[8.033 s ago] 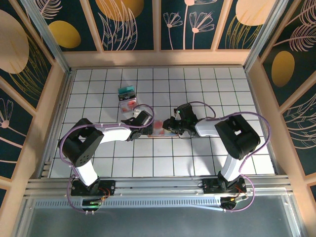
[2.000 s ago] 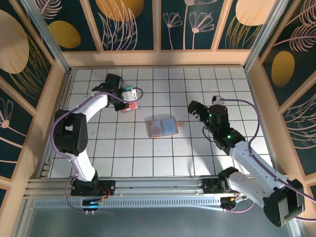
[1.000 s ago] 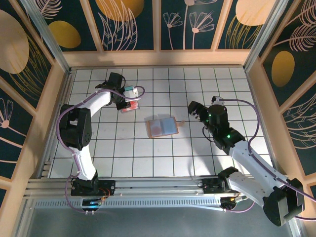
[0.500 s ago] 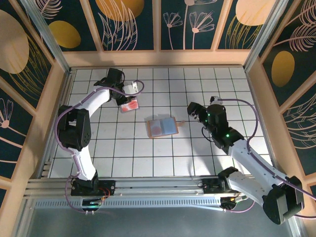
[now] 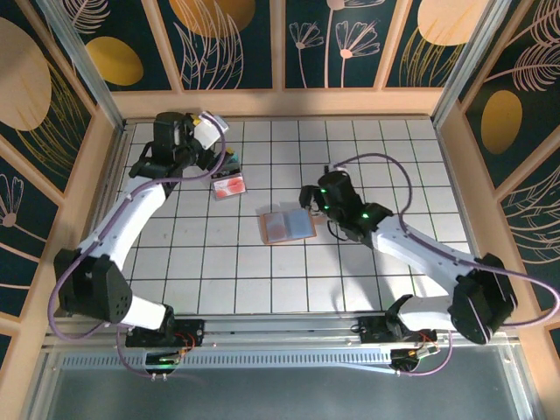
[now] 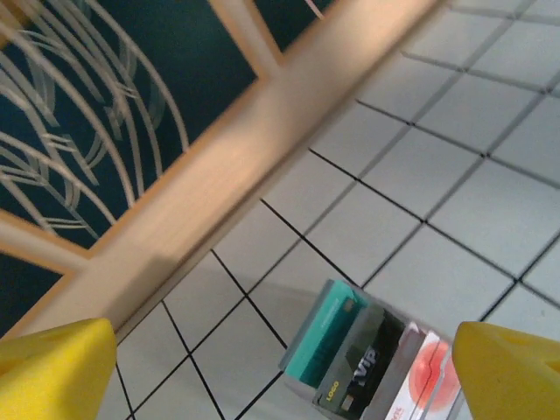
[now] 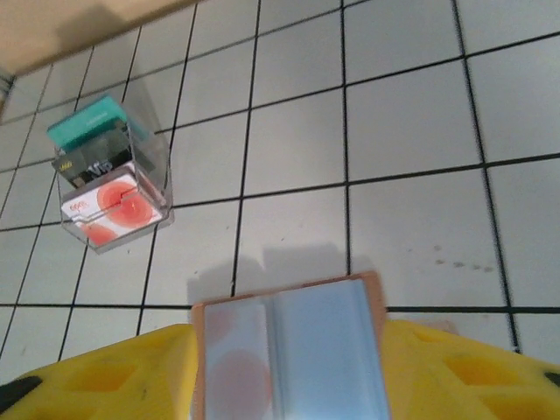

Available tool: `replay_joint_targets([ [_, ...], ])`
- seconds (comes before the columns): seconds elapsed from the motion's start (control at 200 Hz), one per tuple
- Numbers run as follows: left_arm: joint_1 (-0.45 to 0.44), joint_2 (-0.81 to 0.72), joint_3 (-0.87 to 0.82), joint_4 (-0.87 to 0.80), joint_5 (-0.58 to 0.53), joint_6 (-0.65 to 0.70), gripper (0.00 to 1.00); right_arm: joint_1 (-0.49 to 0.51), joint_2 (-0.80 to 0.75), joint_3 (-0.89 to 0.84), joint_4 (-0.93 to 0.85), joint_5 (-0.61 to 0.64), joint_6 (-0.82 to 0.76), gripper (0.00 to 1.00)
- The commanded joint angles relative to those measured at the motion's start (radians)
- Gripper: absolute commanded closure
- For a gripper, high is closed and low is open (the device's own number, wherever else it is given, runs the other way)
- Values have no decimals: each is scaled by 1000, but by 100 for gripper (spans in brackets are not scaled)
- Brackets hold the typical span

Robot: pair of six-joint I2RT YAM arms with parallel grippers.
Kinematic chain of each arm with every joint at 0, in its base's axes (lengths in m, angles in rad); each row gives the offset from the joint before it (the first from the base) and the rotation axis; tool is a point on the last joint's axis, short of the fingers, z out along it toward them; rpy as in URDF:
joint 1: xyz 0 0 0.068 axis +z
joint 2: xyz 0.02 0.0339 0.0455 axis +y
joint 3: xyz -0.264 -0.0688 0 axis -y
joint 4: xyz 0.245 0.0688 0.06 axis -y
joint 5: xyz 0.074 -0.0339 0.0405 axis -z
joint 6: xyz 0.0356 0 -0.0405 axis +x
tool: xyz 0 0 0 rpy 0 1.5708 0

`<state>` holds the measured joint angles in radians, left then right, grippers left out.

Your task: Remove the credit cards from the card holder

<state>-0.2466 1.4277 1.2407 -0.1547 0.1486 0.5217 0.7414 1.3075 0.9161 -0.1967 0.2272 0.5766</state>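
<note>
Tiled white desk with two arms working over it. The left arm is stretched toward the far left corner; the left end effector is spread wide and empty, hanging above a clear case. The right arm reaches in toward the centre; the right end effector is about half open and grips nothing; in the wrist view its yellow fingers stand either side of the card holder, though contact cannot be told. The card holder lies open and flat near the middle of the desk, grey-blue inside up, with a pinkish-brown rim showing. The clear case sits well apart from it, toward the far left, with three cards leaning inside: a teal card, a black card and a red-and-white card. A pinkish patch shows through the holder's left pocket, probably a card not yet removed. Such a card would be light, thin, stiff and slick, lying flush in its pocket; it is best pinched at an exposed edge and slid out along the pocket; the holder is light and likely to skid or fold, so its free half wants pinning down
</note>
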Motion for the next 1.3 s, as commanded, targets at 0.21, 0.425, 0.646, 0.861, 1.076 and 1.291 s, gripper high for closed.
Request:
replay_joint_targets([
  [0.21,8,-232,-248,276,-246,-575,1,150,303,247,-276,15,-112,62],
  [0.425,8,-330,-396,258,-300,-790,1,189,418,294,-291,-33,-136,63],
  [0.646,8,-412,-510,245,-372,-891,1,212,495,339,-283,-71,-144,62],
  [0.861,8,-469,-583,296,-376,-917,1,214,569,386,-298,-75,-151,54],
  [1.076,8,-440,-581,290,-374,-921,1,213,605,396,-302,-74,-153,44],
  [1.291,8,-421,-577,293,-365,-923,1,210,619,368,-275,-107,-143,44],
])
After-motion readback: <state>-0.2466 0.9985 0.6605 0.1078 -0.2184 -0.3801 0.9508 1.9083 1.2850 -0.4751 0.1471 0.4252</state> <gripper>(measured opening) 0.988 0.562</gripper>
